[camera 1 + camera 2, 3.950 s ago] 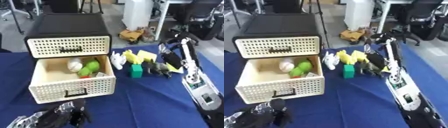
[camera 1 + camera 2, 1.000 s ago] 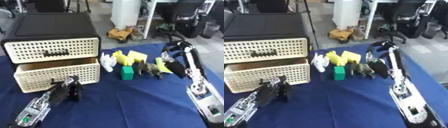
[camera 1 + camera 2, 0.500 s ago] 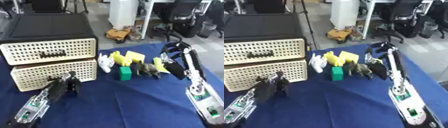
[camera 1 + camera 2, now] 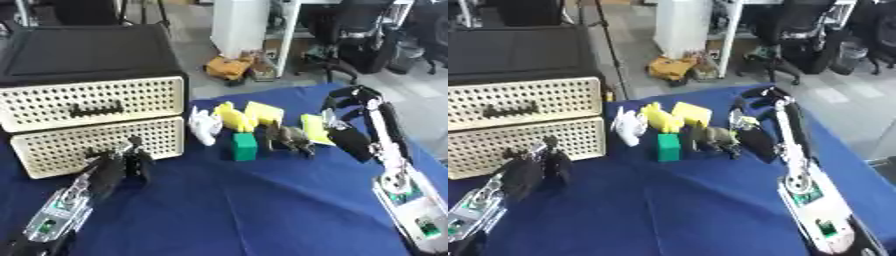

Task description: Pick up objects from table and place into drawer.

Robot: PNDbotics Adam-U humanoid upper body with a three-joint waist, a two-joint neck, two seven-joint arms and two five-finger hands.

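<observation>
The cream perforated lower drawer of the black-topped cabinet stands pushed in, as does the upper drawer. My left hand is bent, its fingers curled downward against the lower drawer's front. On the blue cloth lie a white toy, two yellow pieces, a green block, a grey-brown animal figure and a yellow block. My right hand hovers open above the cloth just right of the yellow block, holding nothing.
The blue tablecloth reaches the near edge. Behind the table are a white pillar, office chairs and a yellow-brown thing on the floor.
The lower drawer, wide open with toys inside four seconds ago, has been pushed shut by my left hand. The right hand has stayed by the toys. The camera has shifted.
</observation>
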